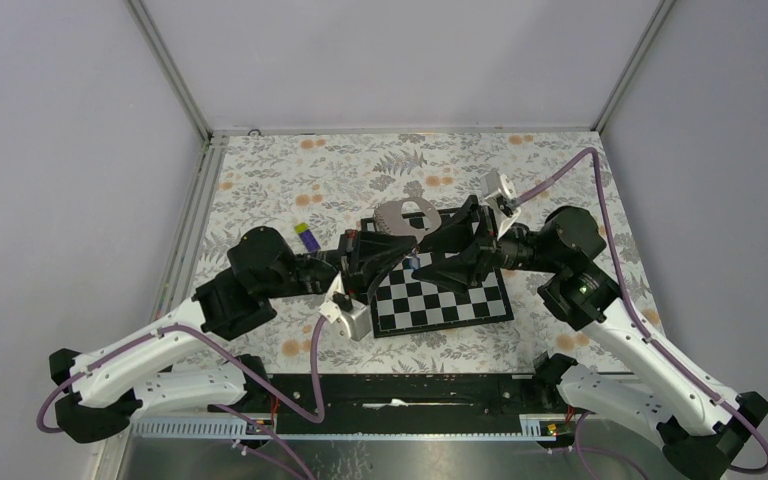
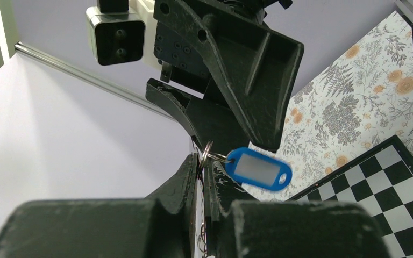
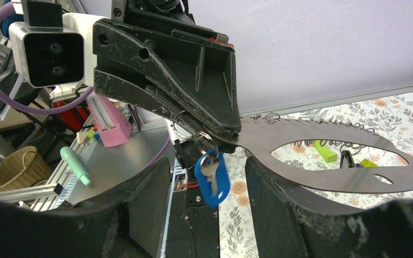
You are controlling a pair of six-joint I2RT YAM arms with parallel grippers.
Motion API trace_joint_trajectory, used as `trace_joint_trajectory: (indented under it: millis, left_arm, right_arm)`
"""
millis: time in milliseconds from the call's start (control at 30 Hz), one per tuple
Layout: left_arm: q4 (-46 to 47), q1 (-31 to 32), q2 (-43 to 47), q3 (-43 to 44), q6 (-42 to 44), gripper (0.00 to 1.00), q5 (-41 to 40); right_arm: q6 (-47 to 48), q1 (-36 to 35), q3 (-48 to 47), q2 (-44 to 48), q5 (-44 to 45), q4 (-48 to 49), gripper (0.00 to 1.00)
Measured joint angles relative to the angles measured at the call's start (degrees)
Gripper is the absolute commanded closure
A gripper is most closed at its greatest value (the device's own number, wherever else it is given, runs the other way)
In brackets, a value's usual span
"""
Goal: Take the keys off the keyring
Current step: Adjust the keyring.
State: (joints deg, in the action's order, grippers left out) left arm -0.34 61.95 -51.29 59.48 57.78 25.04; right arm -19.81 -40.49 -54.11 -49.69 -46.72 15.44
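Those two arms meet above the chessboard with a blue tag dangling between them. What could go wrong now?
The left jaws pinch the thin metal ring and the narrow end of a flat grey metal plate; they could slip and drop onto the chessboard. The right jaws stand open near the dangling blue tag, so closing might catch the tag instead of the key.

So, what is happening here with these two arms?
The left gripper is shut on the metal ring of the keyring and holds it in the air above the chessboard. A blue tag and at least one key hang from the ring. The right gripper faces them from close by with its jaws open and grips nothing. The key is not yet off the ring.
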Motion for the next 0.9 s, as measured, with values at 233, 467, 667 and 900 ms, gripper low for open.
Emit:
trace_joint_trajectory:
  millis: [233, 467, 667, 900]
  left_arm:
    - [0.5, 0.4, -0.4, 0.5, -0.3, 1.00, 0.0]
    - [1.5, 0.9, -1.1, 0.6, -0.1, 1.00, -0.5]
    - [1.7, 1.4, -1.3, 0.6, 1.1, 1.00, -1.4]
    - [1.7, 1.6, -1.4, 0.6, 2.1, 1.00, -2.2]
  right_arm:
    - [-1.2, 0.0, 0.0, -0.8, 0.1, 1.4, 0.57]
    - [-3.6, 0.0, 0.0, -0.9, 0.6, 2.7, 0.67]
    - [-5.1, 0.2, 0.0, -0.8, 0.7, 3.1, 0.68]
    - [-7.2, 0.2, 0.2, -0.3, 0.0, 3.4, 0.59]
